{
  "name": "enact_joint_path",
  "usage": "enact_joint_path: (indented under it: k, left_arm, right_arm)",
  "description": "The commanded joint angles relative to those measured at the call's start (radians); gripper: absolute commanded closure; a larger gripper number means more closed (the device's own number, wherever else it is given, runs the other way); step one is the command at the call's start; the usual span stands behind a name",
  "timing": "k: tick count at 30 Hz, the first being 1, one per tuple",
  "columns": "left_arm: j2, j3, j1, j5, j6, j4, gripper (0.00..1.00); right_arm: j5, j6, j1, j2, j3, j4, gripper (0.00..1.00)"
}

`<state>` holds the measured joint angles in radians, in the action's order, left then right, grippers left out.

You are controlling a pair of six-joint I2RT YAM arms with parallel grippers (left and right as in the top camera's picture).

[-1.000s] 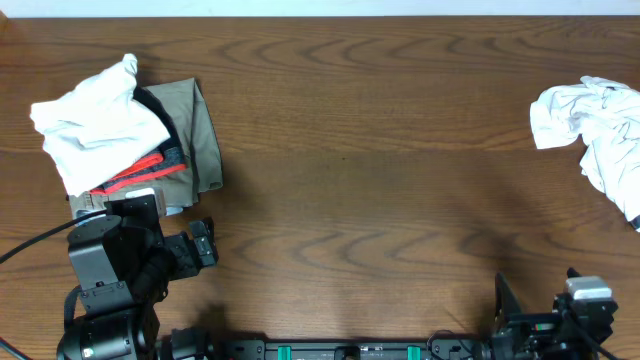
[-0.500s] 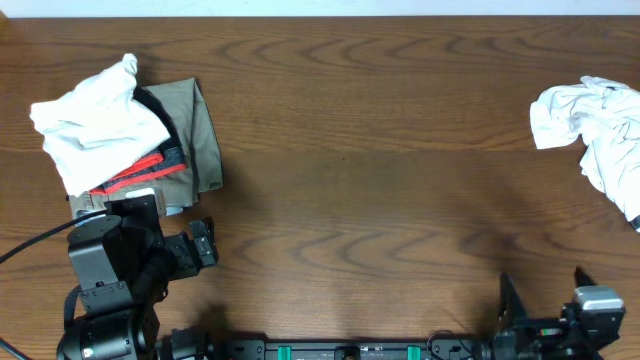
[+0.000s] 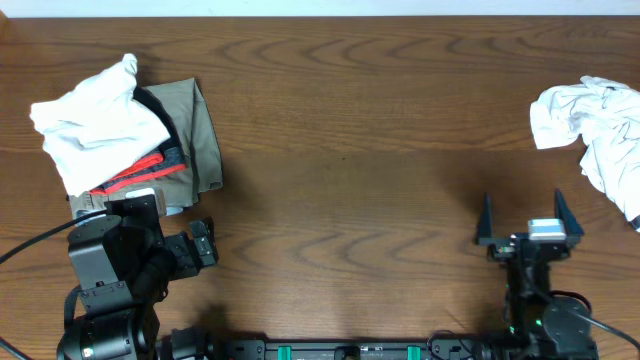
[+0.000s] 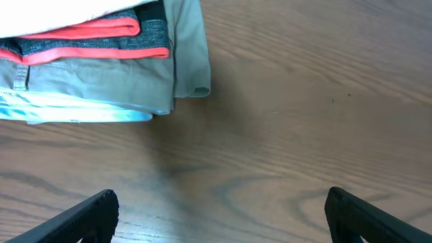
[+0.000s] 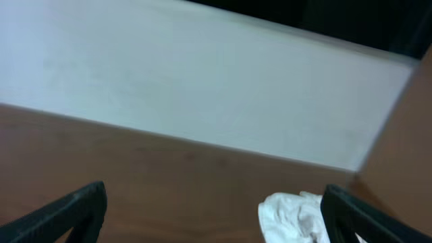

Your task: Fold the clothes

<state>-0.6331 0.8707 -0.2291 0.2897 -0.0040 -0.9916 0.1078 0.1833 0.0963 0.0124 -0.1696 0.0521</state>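
The right gripper (image 3: 522, 208) is spread wide and empty over the table (image 3: 350, 150); a crumpled white garment (image 3: 595, 125) lies well ahead, beyond its right finger. The left gripper (image 4: 219, 212) gapes just as wide, touching nothing; the folded stack (image 4: 101, 61) sits ahead of its left finger.

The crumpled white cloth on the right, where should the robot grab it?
On the crumpled white cloth, pinch the puffy left lump, coming from the near side with the right tool. That lump bulges toward the open tool; the rest runs past the overhead picture's right edge.
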Motion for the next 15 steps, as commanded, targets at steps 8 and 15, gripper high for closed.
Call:
enact_joint_path:
  k: [8, 15]
  left_arm:
    - [0.001, 0.002, -0.002, 0.013, -0.009, -0.003, 0.02]
    - [0.001, 0.002, -0.002, 0.013, -0.009, -0.003, 0.02]
  right_arm:
    - [-0.011, 0.092, 0.001, -0.007, 0.164, -0.110, 0.01]
    - [-0.116, 0.064, 0.001, -0.002, 0.164, 0.022, 0.01]
